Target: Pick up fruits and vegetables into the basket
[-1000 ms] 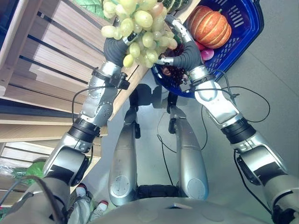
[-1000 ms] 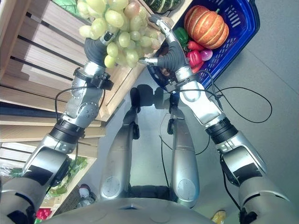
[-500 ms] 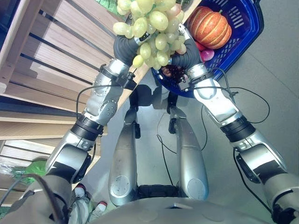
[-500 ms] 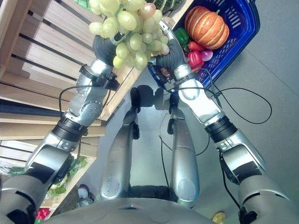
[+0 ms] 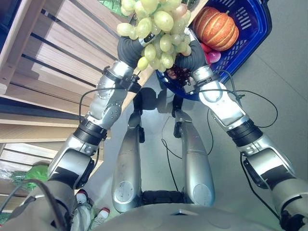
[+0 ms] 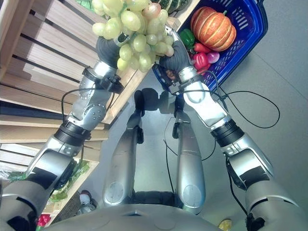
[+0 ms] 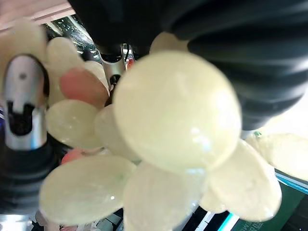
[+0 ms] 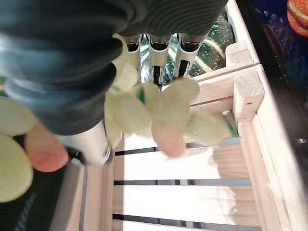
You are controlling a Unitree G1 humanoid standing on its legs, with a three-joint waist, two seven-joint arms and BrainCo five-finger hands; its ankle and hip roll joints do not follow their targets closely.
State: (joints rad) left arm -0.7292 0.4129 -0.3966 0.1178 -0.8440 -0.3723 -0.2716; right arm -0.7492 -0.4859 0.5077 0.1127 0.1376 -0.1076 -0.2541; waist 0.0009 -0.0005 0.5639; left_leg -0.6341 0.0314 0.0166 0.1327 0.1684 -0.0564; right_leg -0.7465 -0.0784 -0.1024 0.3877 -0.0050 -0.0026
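A big bunch of green grapes [image 5: 159,26] with one pinkish berry hangs in the air over the wooden crate's corner, just left of the blue basket [image 5: 255,29]. My left hand [image 5: 129,48] grips the bunch from the left, its fingers buried among the berries [image 7: 173,110]. My right hand [image 5: 193,57] presses on the bunch from the right with straight fingers [image 8: 159,53] laid along it and the thumb beside it. The basket holds an orange pumpkin [image 5: 216,26], a green pepper [image 6: 187,36], red vegetables [image 6: 199,60] and dark grapes [image 5: 178,74].
A slatted wooden crate [image 5: 57,43] fills the left side, with a dark green squash [image 8: 219,43] inside near its corner post [image 8: 248,94]. Grey floor lies to the right of the basket. Leafy greens [image 5: 31,173] sit on a lower shelf at the left.
My left hand carried the grapes rightward toward the basket. My right hand, spread apart from the bunch one second ago, came in against it. Little has moved in the last half second.
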